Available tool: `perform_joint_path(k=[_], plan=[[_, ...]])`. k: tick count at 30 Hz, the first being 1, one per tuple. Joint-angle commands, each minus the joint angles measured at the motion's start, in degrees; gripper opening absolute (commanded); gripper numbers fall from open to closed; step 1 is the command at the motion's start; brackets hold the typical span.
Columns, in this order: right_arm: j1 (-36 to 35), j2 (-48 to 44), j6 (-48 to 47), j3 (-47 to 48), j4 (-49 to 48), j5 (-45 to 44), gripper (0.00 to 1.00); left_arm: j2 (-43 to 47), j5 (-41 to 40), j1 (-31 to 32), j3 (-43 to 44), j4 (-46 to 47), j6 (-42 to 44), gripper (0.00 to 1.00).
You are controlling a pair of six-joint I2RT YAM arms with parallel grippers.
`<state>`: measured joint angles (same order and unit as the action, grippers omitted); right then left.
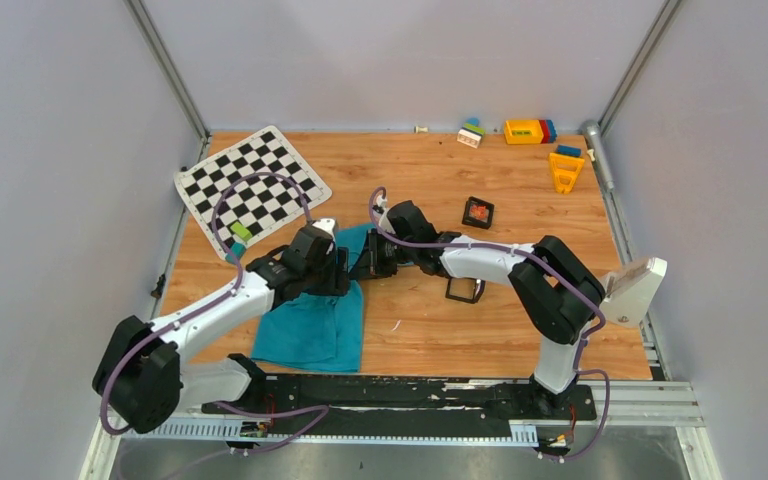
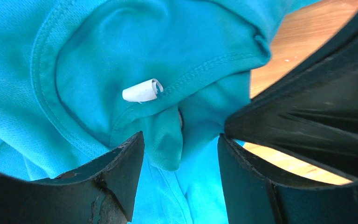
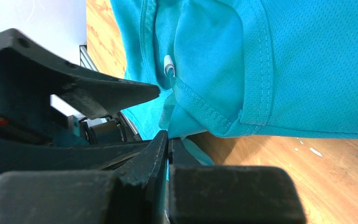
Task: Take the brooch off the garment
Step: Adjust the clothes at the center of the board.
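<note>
The teal garment (image 1: 310,325) lies crumpled on the wooden table in front of the left arm. Its collar fills the left wrist view, with a curled white label (image 2: 142,91) on the seam. My left gripper (image 2: 181,140) is open, its fingers on either side of a hanging fold of the garment (image 2: 98,56). My right gripper (image 3: 168,140) is shut on a fold at the edge of the garment (image 3: 317,60), lifting it slightly off the wood. The two grippers meet tip to tip above the collar, left gripper (image 1: 348,272) and right gripper (image 1: 365,262). The brooch is hidden among the folds.
A black-and-white checkered mat (image 1: 250,180) lies at the back left. A small black box (image 1: 477,212) with something red inside sits behind the right arm, and another black box (image 1: 463,290) lies under its forearm. Coloured toy blocks (image 1: 528,131) line the back right.
</note>
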<state>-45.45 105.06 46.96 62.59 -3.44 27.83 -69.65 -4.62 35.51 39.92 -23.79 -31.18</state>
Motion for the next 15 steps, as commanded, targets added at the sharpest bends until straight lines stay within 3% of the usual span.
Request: perform_joint_path(k=[1, 7, 15], plan=[[0.2, -2.1, -0.8, -0.8, -1.5, 0.2, 0.00, 5.7, 0.1, 0.1, 1.0, 1.6, -0.7, 0.67], [0.2, -2.4, -0.8, -1.2, -1.6, 0.3, 0.00, 3.9, -2.7, 0.0, 2.4, -1.0, -0.4, 0.70], [0.2, -2.8, -0.3, -1.8, -2.1, 0.3, 0.00, -6.7, 0.5, 0.0, 3.2, 2.2, 0.1, 0.76]])
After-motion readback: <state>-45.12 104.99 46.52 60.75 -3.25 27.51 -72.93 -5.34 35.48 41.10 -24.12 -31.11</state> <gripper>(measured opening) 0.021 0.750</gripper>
